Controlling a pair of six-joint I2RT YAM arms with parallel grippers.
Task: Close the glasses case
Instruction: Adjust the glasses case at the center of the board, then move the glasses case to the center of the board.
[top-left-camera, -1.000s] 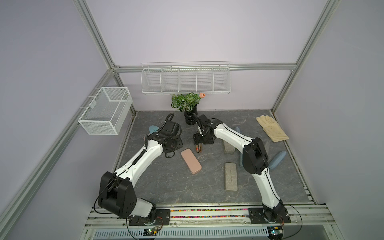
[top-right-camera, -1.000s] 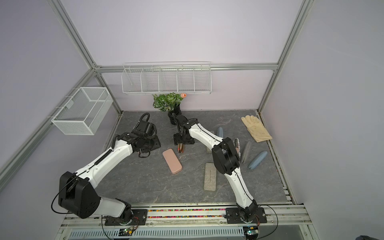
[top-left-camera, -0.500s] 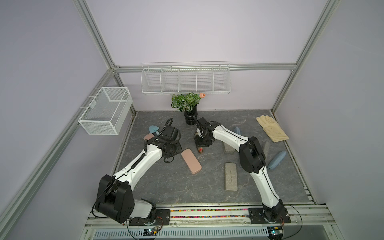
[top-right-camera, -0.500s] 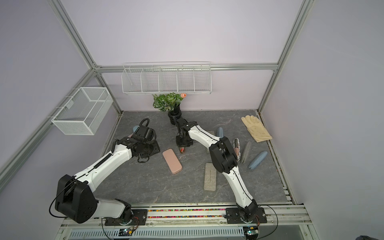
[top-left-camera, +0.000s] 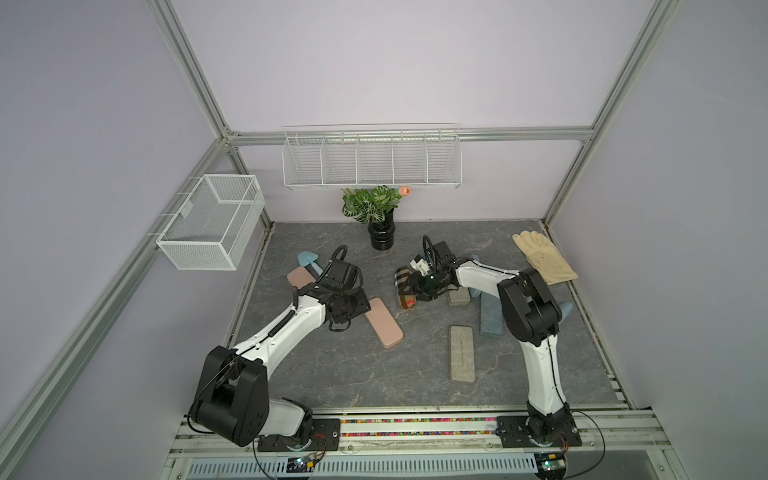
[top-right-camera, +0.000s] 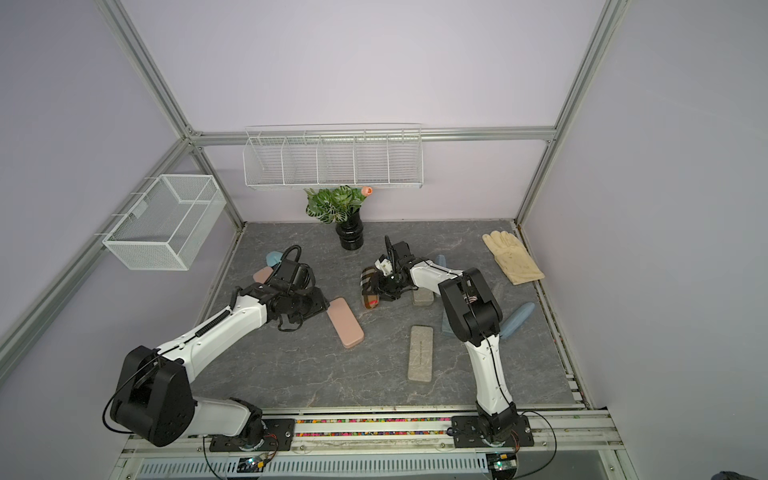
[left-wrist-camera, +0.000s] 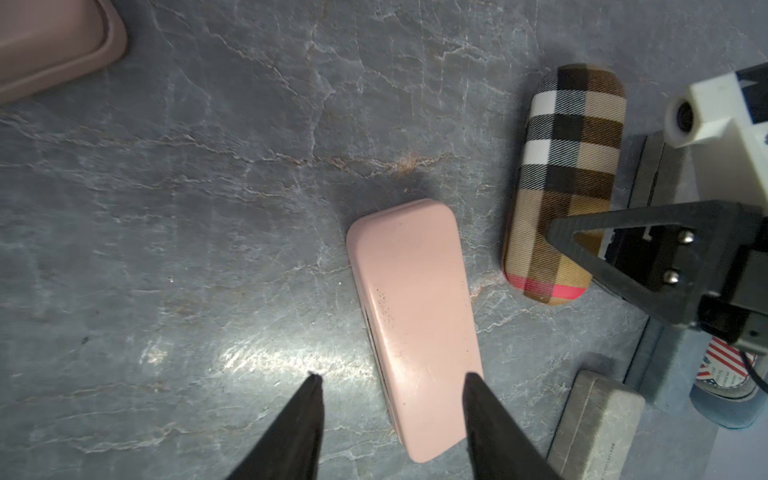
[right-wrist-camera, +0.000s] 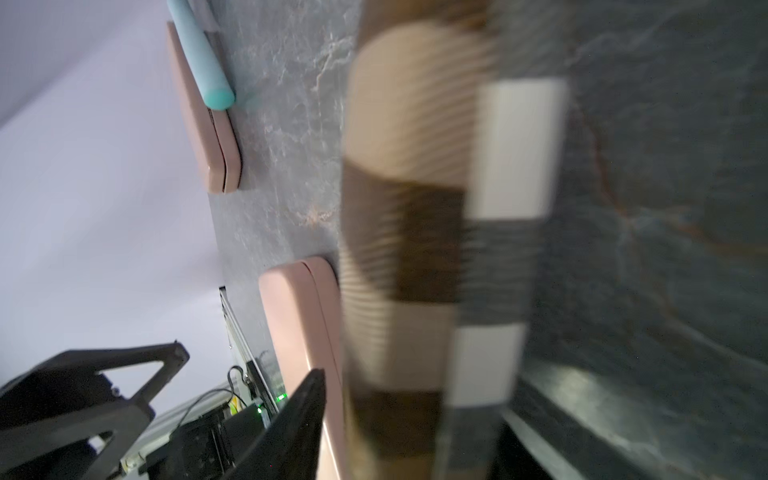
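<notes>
- Since a second ago the left gripper (left-wrist-camera: 391, 375) has drawn back from the rear-left corner toward the middle pink case (left-wrist-camera: 415, 324), uncovering a second pink case (top-left-camera: 298, 276). The plaid glasses case (left-wrist-camera: 569, 166) now shows its broad checked top where only a narrow dark-and-red sliver showed.
- The right gripper (top-left-camera: 417, 290) sits at the front half of the plaid glasses case, reaching in from its right side.
- One black finger (left-wrist-camera: 582, 237) reaches over the case's long edge. The other is hidden and the right wrist view is smeared, so I cannot tell whether the jaws clamp the case or merely straddle it.
- The plaid glasses case lies flat on the grey table (top-left-camera: 332, 374), red-striped end toward the front. No gap shows along its edge in the left wrist view.
- The left gripper has its fingers spread and holds nothing. One tip is over the rear end of the middle pink case, the other over bare table.
- That pink case lies between the left gripper and the plaid case, just beside the plaid one but apart from it.
- A grey case (top-left-camera: 459, 297) lies just beside the right gripper on its far side, and a blue-grey case (top-left-camera: 490, 320) lies partly under the right arm.
- A longer grey case (top-left-camera: 461, 353) lies nearer the front.
- A pale blue trowel (top-left-camera: 309, 262) rests beside the second pink case.
- A glove (top-left-camera: 544, 257) lies at the rear right, and a potted plant (top-left-camera: 380, 216) stands by the back wall.
</notes>
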